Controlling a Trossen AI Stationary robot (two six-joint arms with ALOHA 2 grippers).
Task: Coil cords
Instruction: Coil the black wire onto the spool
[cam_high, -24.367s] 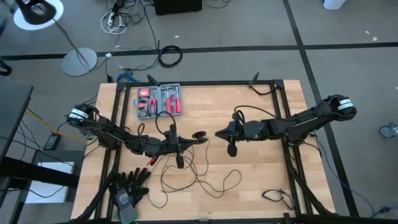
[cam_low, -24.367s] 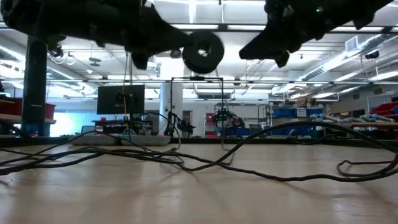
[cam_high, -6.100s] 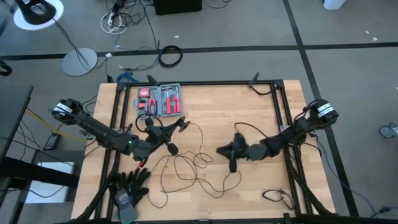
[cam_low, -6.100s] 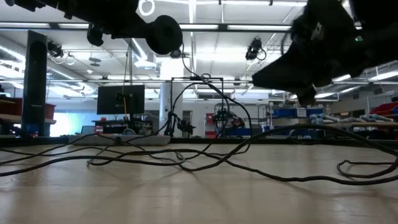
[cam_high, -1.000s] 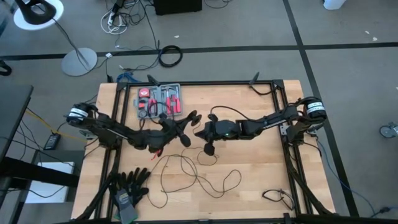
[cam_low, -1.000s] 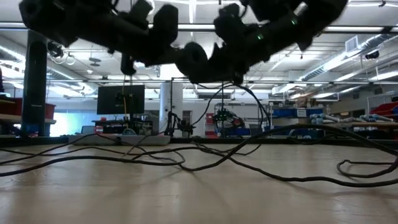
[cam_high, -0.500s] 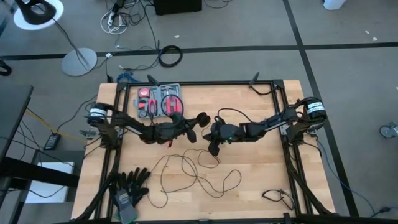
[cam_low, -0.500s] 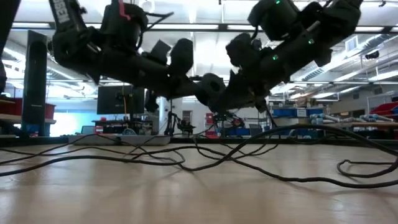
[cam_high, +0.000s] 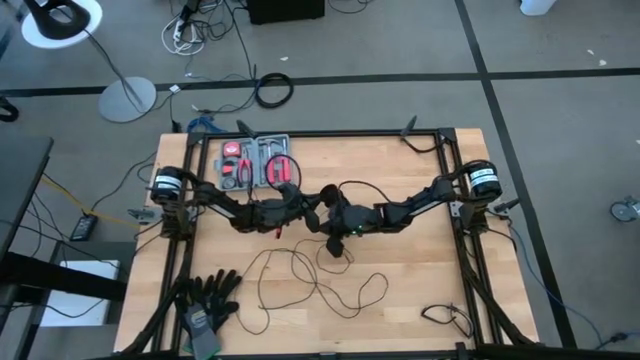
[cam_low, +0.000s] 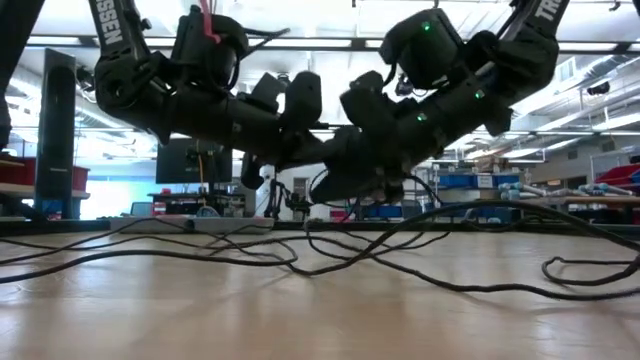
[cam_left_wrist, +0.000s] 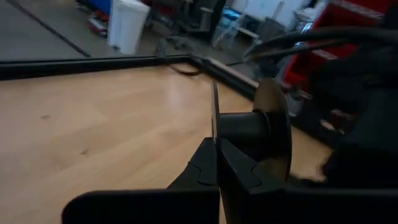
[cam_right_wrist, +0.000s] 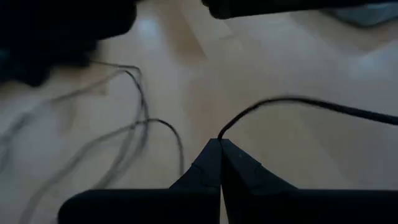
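While the left hand (cam_left_wrist: 216, 163) pinches the round black disc (cam_left_wrist: 268, 133) of the thin black wire (cam_high: 318, 282), the right hand (cam_right_wrist: 220, 157) pinches the wire itself mid-counter; the remainder sprawls in loose loops across the pale wooden counter (cam_high: 410, 275), workshop shelving beyond.

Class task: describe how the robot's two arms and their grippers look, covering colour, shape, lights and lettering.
Both arms are black and jointed, each with a round white-capped shoulder joint. The left arm carries white lettering; the right arm shows small green lights. The left gripper and right gripper end in two dark tapered fingers.
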